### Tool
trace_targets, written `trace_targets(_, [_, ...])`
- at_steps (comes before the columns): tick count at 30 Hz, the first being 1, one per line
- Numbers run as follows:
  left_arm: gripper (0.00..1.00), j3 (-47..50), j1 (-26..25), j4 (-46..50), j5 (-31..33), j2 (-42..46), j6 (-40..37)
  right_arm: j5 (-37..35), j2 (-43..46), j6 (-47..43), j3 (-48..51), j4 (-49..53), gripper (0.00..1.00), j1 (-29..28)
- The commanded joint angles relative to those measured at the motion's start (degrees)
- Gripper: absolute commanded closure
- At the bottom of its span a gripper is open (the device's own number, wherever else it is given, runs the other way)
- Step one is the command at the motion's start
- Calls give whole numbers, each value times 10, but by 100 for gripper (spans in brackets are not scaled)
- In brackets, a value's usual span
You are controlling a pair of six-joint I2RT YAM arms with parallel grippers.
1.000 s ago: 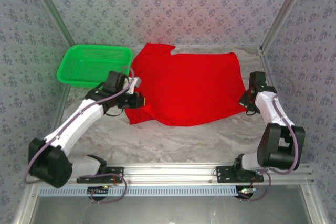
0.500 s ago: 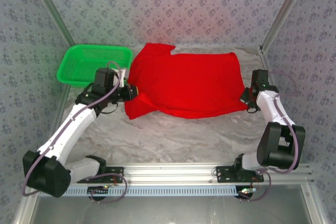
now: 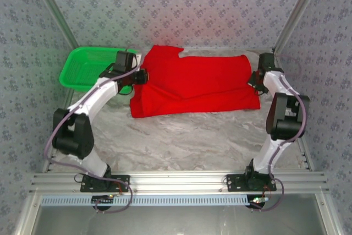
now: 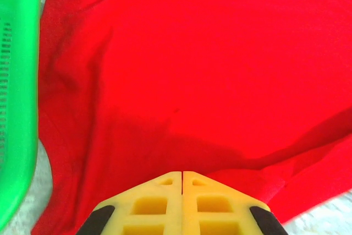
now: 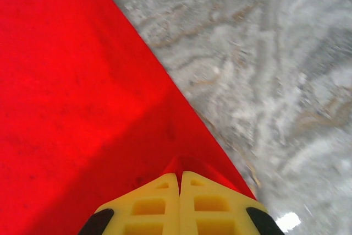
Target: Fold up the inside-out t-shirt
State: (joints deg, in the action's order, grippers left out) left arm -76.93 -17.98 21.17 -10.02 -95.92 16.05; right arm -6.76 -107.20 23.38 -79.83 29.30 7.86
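Red soft cloth spreads across the far middle of the grey-white marbled tabletop [image 3: 181, 141]: the inside-out t-shirt [image 3: 195, 83], short-sleeved and showing plain red on its upper side. It lies stretched sideways between the two arms. One layer is doubled over another, so a crease line runs across it from left to right and a lower band of cloth shows along the near edge. A sleeve pokes out at the far left corner, just beside the bright green plastic mesh basket [image 3: 91, 70], which sits at the far left of the table.

The left gripper [image 3: 144, 76] is at the shirt's left edge, next to the basket's right rim. From the left wrist camera, the left gripper [image 4: 182, 173] has its yellow fingers [image 4: 159, 202] pressed flat together with no gap, and a fold of the t-shirt [image 4: 181, 70] starts right at their tips and runs off to the right. The green basket [image 4: 16, 108] fills the left border of that view.

The right gripper [image 3: 252, 78] is at the shirt's right edge. From the right wrist camera, the right gripper [image 5: 179, 174] is likewise closed tight, with a small ridge of the red t-shirt [image 5: 71, 97] bunched up at the tips of its yellow fingers [image 5: 209, 205]. The straight cloth edge runs diagonally away from it over the bare marbled tabletop [image 5: 264, 70].
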Motion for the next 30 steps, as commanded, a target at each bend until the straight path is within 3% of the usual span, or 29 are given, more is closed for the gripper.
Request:
trace_targets(1, [100,-60,7,4,13,-49,-33,-18,-42,-14,-50,13,98,-12])
trace_targets(18, [100,-271,33,76,-40,-213,-60,-43,-119,-58,-143,68,98,-10])
trace_targets(24, [100,-295,36,87,-41,-242,-59,-48,-142,-62,-162,79,96,-9])
trace_targets(30, [100,-261,56,59,-61,-208,-49,-47,-136,-64,-164,78,96,-6])
